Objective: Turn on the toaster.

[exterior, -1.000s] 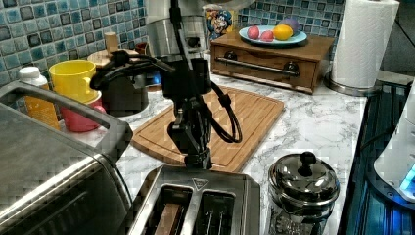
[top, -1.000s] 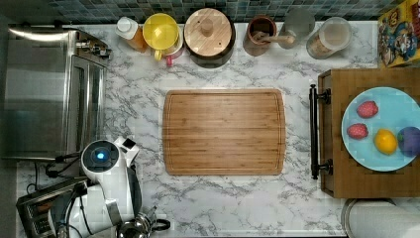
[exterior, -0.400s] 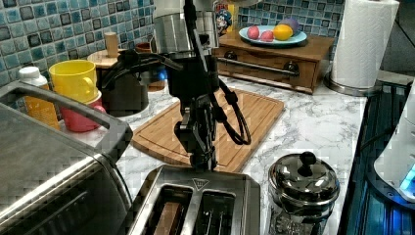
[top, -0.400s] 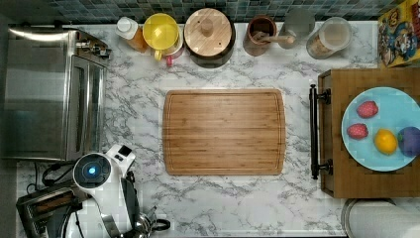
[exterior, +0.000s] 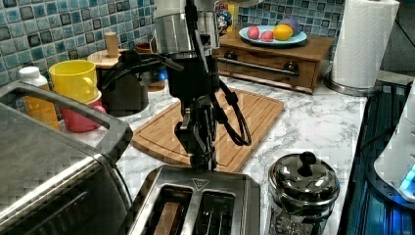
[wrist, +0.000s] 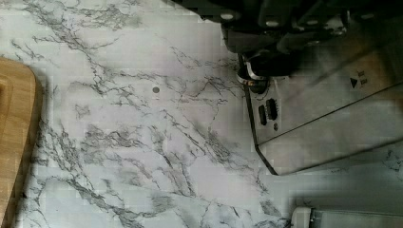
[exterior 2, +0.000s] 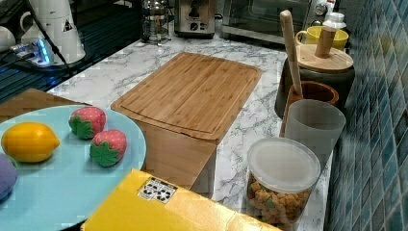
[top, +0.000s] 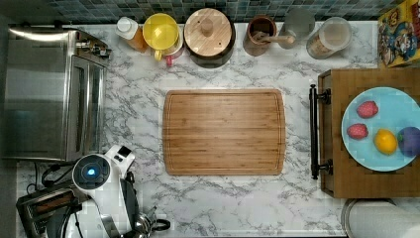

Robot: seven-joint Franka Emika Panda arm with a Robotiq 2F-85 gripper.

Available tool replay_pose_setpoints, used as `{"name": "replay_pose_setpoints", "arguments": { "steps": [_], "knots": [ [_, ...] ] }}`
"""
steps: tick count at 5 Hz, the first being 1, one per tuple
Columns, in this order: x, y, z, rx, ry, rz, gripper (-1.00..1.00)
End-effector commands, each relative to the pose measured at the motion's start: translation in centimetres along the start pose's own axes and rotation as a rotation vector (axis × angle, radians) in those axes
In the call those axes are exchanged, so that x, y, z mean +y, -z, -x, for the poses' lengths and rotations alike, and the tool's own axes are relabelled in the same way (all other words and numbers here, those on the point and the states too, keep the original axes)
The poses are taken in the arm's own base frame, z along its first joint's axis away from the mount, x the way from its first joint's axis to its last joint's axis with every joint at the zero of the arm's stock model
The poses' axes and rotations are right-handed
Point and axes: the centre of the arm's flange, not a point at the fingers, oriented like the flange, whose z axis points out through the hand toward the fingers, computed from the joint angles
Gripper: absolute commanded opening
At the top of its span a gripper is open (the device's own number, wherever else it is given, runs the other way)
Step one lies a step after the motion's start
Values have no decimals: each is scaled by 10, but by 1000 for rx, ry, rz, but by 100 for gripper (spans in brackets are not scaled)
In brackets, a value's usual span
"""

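Note:
The toaster (exterior: pixel 195 203) is a shiny steel pop-up one with two top slots, at the counter's near end in the left view. It sits in the top view's lower left corner (top: pixel 42 208), mostly under my arm. My gripper (exterior: pixel 203 160) points down at a slight tilt with its fingers close together, its tips at the toaster's end that faces the cutting board. In the wrist view the dark fingers (wrist: pixel 273 45) sit right over the black knob (wrist: pixel 254 78) on the toaster's end face (wrist: pixel 266 114). Nothing is held. In the right view the toaster (exterior 2: pixel 195 18) stands far back.
A big steel toaster oven (top: pixel 52 94) stands beside the toaster. A steel coffee press (exterior: pixel 301 188) is close on its other side. The bamboo cutting board (top: pixel 224 131) lies mid-counter, with cups and jars (top: pixel 208 29) along the back wall and a fruit plate (top: pixel 381 129) on a wooden box.
My wrist shifted toward the top view's lower left, over the toaster, then stayed put. In the left view the fingertips stayed near the toaster's end.

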Motion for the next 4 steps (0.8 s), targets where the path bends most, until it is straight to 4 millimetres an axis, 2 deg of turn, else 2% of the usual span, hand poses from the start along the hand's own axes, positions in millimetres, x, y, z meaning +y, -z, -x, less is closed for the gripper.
{"name": "replay_pose_setpoints", "arguments": {
  "steps": [1, 4],
  "knots": [
    [8, -83, 56, -167, 2, 104, -100],
    [8, -83, 56, -167, 2, 104, -100]
  ]
}}
